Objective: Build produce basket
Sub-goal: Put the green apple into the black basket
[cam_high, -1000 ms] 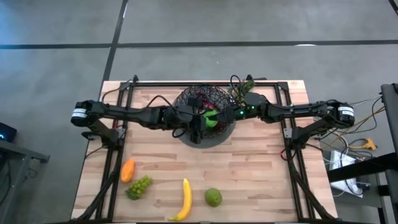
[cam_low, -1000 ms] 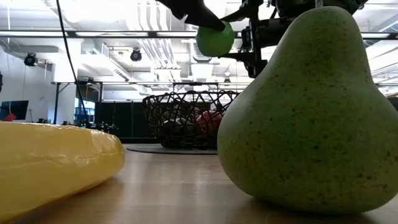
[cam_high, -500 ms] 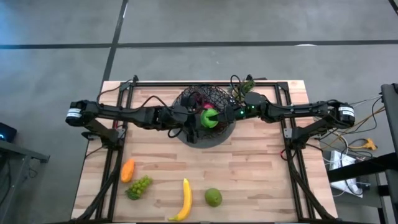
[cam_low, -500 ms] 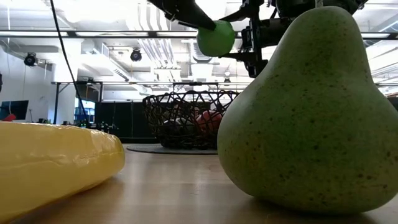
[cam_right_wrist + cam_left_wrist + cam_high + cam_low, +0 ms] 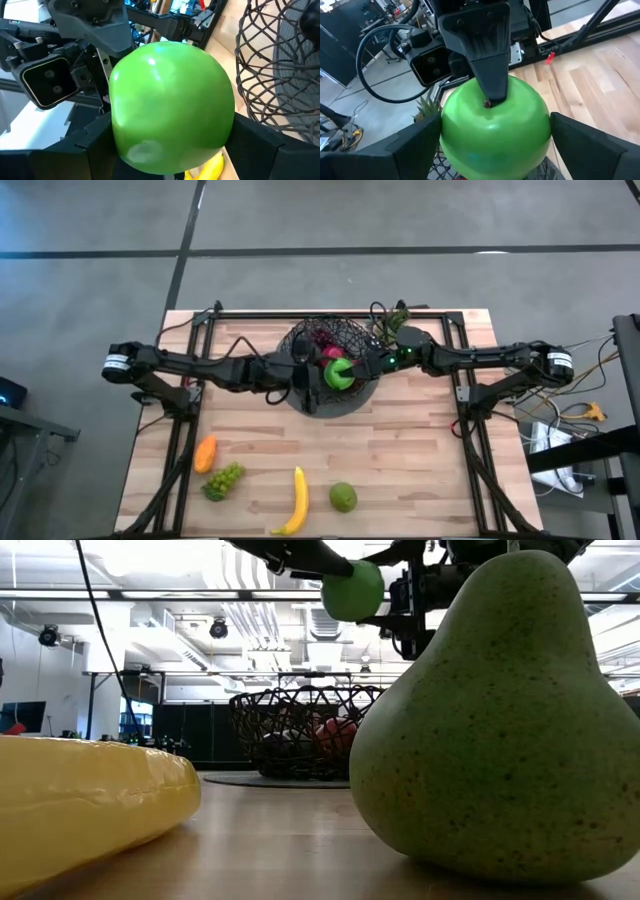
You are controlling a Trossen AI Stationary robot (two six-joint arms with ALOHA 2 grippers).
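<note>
The green apple [image 5: 340,372] is in the air above the wire basket [image 5: 322,340], which stands on the grey round mat [image 5: 335,402]. A red fruit [image 5: 330,354] and dark grapes lie in the basket. My left gripper [image 5: 328,374] is open around the apple, reaching in from the table's left. My right gripper [image 5: 358,367] comes from the right, closed, with a finger on either side of the same apple [image 5: 170,105]. The low view shows the apple [image 5: 352,590] well above the basket rim [image 5: 300,695]. My left gripper has the green apple [image 5: 492,127] between its two fingers [image 5: 420,145], one on each flank at the widest part. It comes level from the table's left, while my right gripper holds the apple clear above the basket. My right gripper has one finger [image 5: 487,65] lying over the stem end [image 5: 487,103], the other hidden behind the apple. They hold it between them.
On the near half of the table lie an orange piece [image 5: 205,453], green grapes [image 5: 225,480], a banana [image 5: 297,500] and a green pear-shaped fruit [image 5: 343,497]. A leafy sprig [image 5: 397,313] sits at the far edge beside cables. Metal frame rails run along both sides.
My left gripper has barely moved, and the green apple is still over the basket, between the fingers of my right gripper. The right arm has stayed nearly still.
</note>
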